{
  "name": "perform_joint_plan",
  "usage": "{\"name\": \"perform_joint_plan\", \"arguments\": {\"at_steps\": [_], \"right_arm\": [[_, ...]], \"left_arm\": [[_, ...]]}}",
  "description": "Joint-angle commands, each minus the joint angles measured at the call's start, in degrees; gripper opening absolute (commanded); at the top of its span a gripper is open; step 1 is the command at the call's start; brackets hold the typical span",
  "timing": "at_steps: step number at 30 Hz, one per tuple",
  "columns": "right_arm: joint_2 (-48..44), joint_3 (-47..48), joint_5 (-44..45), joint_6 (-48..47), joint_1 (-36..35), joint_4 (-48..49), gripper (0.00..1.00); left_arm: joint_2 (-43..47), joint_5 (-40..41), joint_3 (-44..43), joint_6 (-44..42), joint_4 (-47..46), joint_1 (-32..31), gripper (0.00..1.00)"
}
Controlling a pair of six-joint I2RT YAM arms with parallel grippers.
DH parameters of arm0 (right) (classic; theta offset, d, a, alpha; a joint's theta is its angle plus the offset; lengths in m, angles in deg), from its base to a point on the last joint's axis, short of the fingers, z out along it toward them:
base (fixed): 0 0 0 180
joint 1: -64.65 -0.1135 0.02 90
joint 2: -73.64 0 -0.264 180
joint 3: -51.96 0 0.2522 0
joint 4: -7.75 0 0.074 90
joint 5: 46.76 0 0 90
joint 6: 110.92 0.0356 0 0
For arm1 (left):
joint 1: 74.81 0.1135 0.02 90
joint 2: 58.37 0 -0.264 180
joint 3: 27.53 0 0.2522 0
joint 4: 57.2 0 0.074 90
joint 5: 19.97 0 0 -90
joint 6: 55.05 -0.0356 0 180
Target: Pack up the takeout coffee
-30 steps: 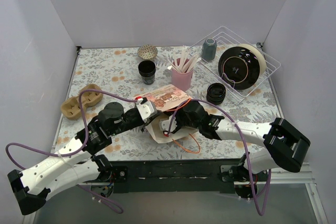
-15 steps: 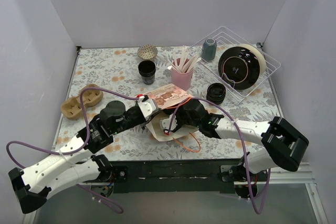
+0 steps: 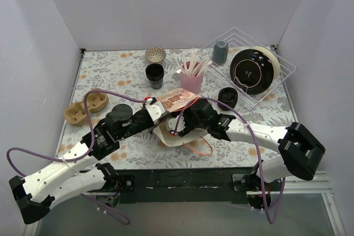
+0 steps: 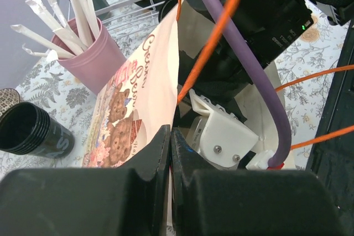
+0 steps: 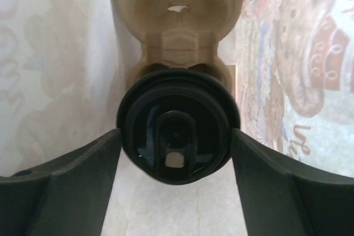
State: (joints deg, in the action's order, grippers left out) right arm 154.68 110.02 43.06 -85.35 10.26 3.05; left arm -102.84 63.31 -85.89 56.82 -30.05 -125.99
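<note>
1. A table (image 3: 121,70) under a floral cloth stands between plain pale walls.
2. Near the table's centre, toward 6 o'clock, the left gripper (image 4: 168,136) has its fingers pressed together, pinching the top edge of a bear-printed paper bag (image 3: 178,98).
3. The right gripper (image 5: 176,131) enters the bag's mouth from 4 o'clock. Its fingers are spread wide either side of the takeout coffee (image 5: 178,142), which stands in a pulp carrier (image 5: 177,37) inside the bag. Whether they touch the lid's rim I cannot tell.
4. An orange cord (image 3: 200,150) loops at the bag's 5 o'clock.
5. A second carrier (image 3: 86,106) lies at 9 o'clock.
6. Farther back are a lidless black cup (image 3: 155,74) at 12, a pink cup (image 3: 191,83) of wrapped sticks at 1, and a wire rack (image 3: 279,62) at 2 holding a black plate (image 3: 251,70) and a grey-blue tumbler (image 3: 220,52).
</note>
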Motion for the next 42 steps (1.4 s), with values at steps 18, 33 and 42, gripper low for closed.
{"name": "perform_joint_plan", "arguments": {"at_steps": [18,33,42], "right_arm": [[-10.63,6.15,0.71,3.16,0.25,-15.12,0.99],[-17.13,19.24,-9.74,9.48,-0.19,-27.25,0.98],[-17.85,35.58,-2.90,39.24,-0.63,-25.05,0.95]], "left_arm": [[-2.38,1.36,-5.50,0.98,2.08,0.11,0.00],[-4.66,3.99,-9.53,12.39,6.03,0.11,0.00],[-4.31,7.87,-11.04,25.06,7.97,0.20,0.00]]}}
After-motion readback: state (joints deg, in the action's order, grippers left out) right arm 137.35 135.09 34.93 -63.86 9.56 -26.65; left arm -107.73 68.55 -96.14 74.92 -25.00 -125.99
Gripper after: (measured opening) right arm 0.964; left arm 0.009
